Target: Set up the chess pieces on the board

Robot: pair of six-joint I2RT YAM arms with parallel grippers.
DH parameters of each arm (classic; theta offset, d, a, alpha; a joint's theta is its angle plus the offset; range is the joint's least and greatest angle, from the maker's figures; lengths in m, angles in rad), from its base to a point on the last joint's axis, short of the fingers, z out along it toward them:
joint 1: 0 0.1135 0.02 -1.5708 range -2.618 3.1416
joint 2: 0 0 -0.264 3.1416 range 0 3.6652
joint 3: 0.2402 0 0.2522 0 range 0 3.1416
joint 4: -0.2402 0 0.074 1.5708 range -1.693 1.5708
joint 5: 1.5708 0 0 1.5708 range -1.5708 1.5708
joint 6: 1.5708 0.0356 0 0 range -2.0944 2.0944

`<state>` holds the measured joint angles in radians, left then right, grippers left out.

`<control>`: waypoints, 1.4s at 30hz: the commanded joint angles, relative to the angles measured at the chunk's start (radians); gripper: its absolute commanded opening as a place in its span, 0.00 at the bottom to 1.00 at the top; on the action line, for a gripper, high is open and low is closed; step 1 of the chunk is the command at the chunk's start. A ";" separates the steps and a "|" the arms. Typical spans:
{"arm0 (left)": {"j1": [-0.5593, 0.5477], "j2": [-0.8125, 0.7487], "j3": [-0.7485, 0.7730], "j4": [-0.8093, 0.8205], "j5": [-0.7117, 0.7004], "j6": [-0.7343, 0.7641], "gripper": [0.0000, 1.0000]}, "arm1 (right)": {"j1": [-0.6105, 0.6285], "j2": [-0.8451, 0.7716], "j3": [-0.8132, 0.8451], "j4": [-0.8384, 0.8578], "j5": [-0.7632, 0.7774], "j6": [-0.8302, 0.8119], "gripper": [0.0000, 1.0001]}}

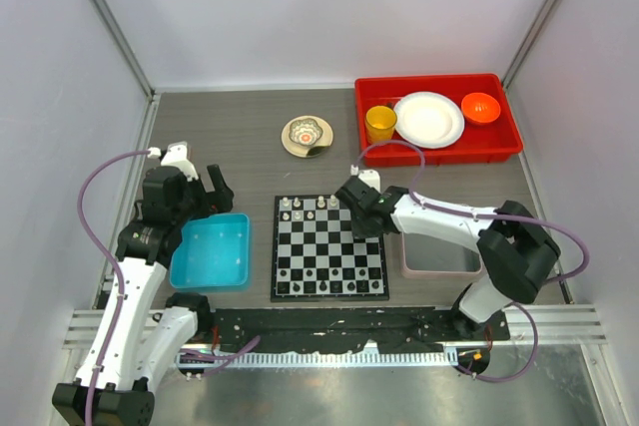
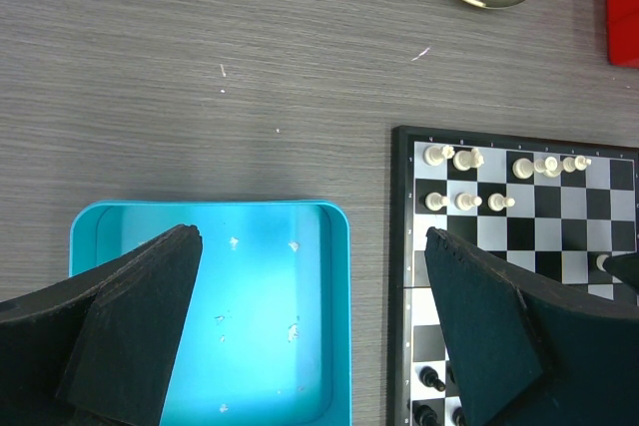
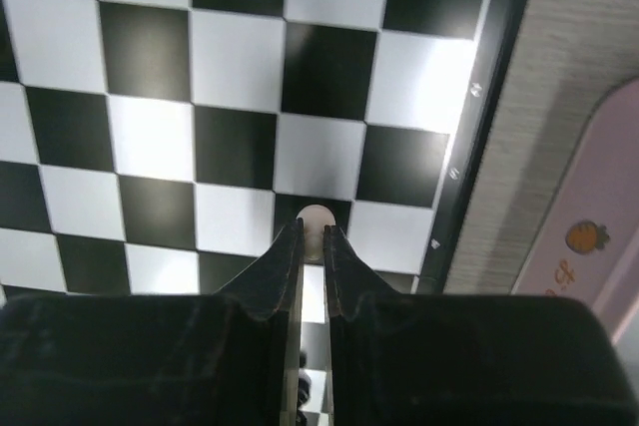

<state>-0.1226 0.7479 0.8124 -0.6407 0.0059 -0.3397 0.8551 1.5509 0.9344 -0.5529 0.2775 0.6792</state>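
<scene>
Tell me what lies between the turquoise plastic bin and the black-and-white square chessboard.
Nothing: only a narrow bare strip of grey wood-grain tabletop separates the turquoise plastic bin from the black-and-white square chessboard. The left wrist view shows it clearest.

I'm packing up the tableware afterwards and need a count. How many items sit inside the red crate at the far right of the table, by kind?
yellow cup: 1
white plate: 1
orange bowl: 1
Total: 3, all inside the red crate.
</scene>
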 commanded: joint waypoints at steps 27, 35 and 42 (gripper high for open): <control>-0.002 -0.008 -0.005 0.032 0.019 0.002 1.00 | 0.002 0.324 0.411 0.079 -0.112 -0.082 0.04; -0.002 -0.007 -0.005 0.032 0.020 0.002 1.00 | 0.007 0.345 0.423 0.079 -0.112 -0.084 0.04; -0.002 -0.007 -0.005 0.032 0.019 0.002 1.00 | 0.007 0.353 0.425 0.076 -0.109 -0.084 0.15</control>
<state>-0.1226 0.7479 0.8120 -0.6407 0.0059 -0.3401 0.8562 1.8923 1.3224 -0.4915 0.1696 0.6033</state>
